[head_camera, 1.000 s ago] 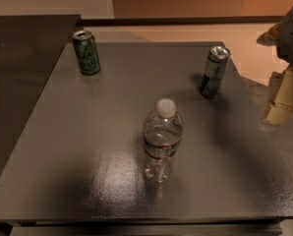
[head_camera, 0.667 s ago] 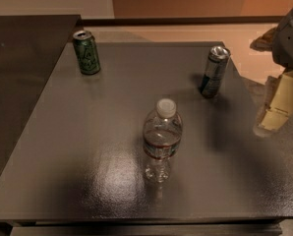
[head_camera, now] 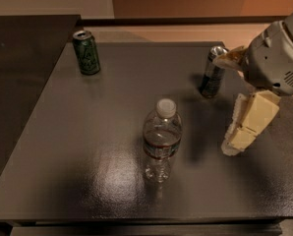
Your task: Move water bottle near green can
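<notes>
there, one each: water bottle (head_camera: 162,140), green can (head_camera: 86,52), silver can (head_camera: 213,73), hand (head_camera: 245,127) rightmost, grip unclear

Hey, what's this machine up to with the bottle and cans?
A robot arm's gripper hovers over the right side of the dark table, not touching anything. The water bottle stands upright mid-table, untouched; the green can sits at the far left, a silver-and-blue can at the far right.

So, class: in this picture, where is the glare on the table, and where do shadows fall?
Camera view: pale glare spreads on the table beside the water bottle. Camera view: a dark shadow lies between the bottle and the gripper, which hangs over the table's right side.
</notes>
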Available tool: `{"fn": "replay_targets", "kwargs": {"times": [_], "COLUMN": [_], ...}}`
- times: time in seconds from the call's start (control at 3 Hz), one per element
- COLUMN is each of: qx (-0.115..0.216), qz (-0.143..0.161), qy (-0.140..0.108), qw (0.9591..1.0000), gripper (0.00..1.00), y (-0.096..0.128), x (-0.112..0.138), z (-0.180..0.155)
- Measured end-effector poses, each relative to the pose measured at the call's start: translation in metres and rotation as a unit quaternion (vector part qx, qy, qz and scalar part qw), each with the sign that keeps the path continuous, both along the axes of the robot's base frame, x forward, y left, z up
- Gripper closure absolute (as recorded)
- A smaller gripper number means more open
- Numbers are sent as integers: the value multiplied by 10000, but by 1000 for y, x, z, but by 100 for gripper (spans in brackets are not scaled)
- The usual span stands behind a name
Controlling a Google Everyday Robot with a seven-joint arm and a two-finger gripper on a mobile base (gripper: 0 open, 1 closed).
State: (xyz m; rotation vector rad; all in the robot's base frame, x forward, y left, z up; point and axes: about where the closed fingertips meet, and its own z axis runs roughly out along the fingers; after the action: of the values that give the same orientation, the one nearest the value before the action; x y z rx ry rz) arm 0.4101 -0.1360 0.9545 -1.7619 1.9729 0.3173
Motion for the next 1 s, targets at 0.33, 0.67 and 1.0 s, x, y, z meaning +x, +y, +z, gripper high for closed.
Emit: {"fn": "replay_targets", "kwargs": {"times": [0.33,0.67,1.0], "qx": [483,793,985], "qz": [390,788,1042], "qy": [117,357,581], "qw": [9980,9931,9880], "gripper": [0,0,0], "y": [31,58,77], "x": [-16,-35,-52], "z": [-3,-8,-15]}}
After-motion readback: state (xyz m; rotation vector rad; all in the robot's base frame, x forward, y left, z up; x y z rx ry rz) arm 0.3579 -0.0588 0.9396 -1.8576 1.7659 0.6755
